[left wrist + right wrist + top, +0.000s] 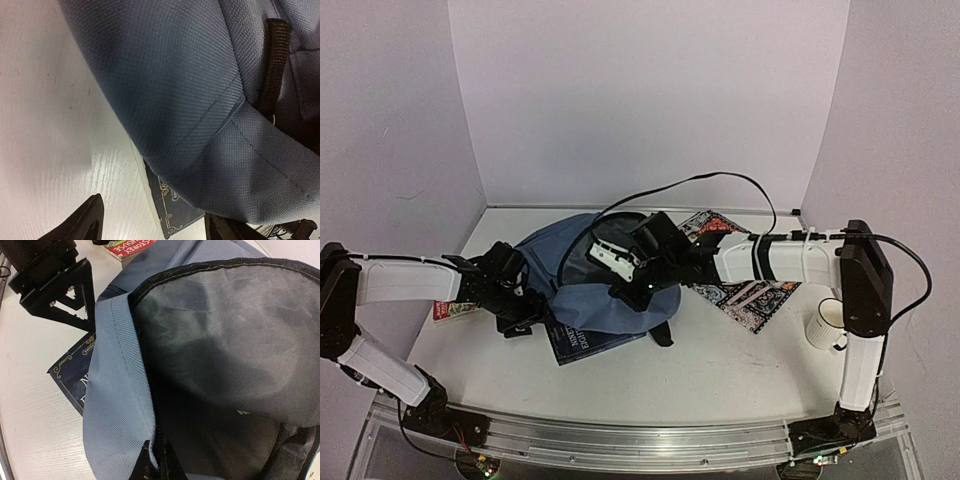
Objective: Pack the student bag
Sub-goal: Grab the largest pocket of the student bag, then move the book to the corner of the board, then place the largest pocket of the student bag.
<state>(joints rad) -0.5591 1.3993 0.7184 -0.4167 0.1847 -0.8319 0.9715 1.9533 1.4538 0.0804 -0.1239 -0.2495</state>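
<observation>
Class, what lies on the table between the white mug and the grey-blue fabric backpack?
Top external view: an ornate patterned book lies flat between white mug and grey-blue backpack.

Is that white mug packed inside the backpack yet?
No, the white mug stands on the table, well apart from the backpack.

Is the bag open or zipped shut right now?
Open. The right gripper pinches the rim of the bag, and the right wrist view looks past the black zipper edge onto dark lining.
</observation>
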